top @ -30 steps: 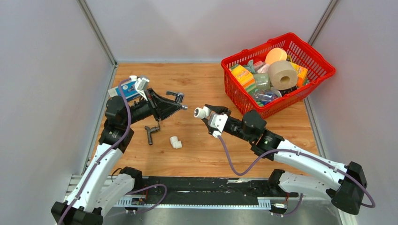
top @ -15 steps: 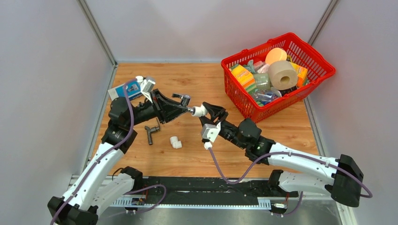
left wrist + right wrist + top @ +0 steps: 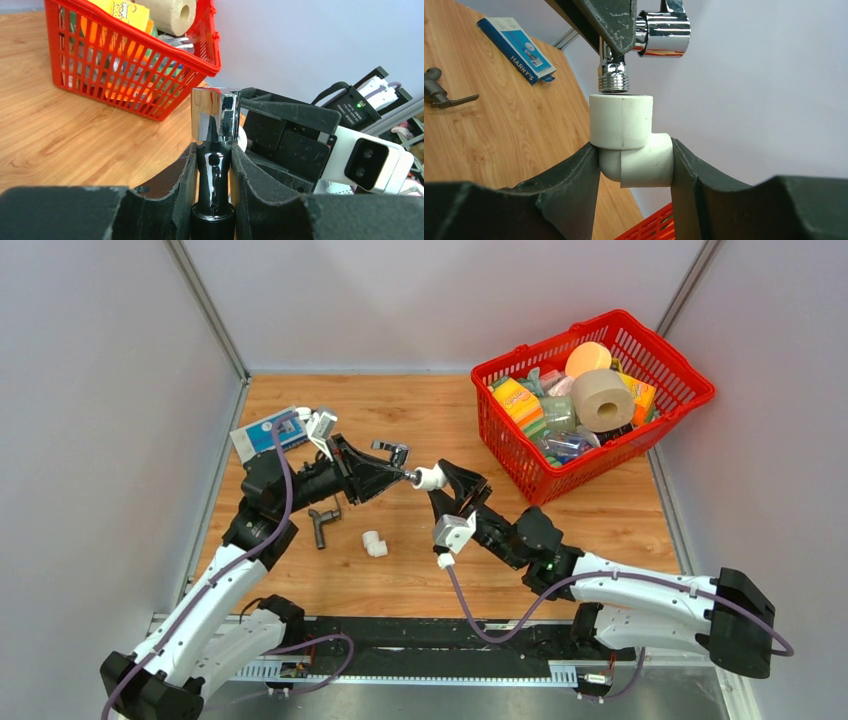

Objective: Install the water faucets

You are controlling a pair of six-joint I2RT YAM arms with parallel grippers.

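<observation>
The top view looks down from above and behind the arm bases; the wooden table (image 3: 420, 410) fills its middle, the red plastic mesh basket (image 3: 600, 455) at 2 o'clock. Both wrist views sit very near, sighting along their jaws: the left toward that basket (image 3: 125, 75), the right roughly level. All three share the shiny chrome metal faucet (image 3: 392, 453); top and right also share the white plastic elbow fitting (image 3: 629, 145).

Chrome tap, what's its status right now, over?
Left gripper shut on chrome faucet. Right gripper shut on white elbow. Faucet thread at elbow's mouth, not screwed in. Nothing between them.
</observation>
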